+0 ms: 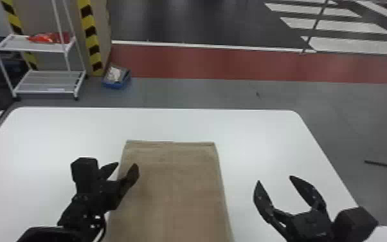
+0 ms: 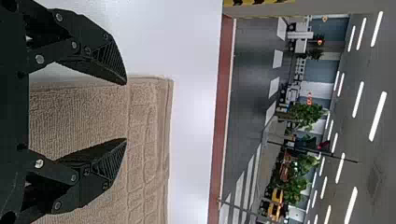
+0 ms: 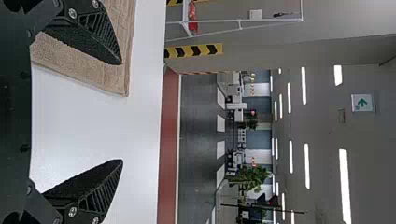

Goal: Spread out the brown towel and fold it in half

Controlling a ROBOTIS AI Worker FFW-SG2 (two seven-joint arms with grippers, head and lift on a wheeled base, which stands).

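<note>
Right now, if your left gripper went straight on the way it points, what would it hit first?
Most likely the towel: the left gripper points forward and somewhat right across it, jaws apart. Its height is unclear, so it might just pass over.

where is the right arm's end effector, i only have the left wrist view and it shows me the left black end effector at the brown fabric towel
Observer: The right arm's end effector hangs over the glossy white table, off the right side of the brown fabric towel.
Operator: ok is it open or shut
Observer: Open, with a wide gap between its two flat black fingers.
Operator: anything holding the towel on that side
Observer: No, the towel's far right corner lies free on the table.
</note>
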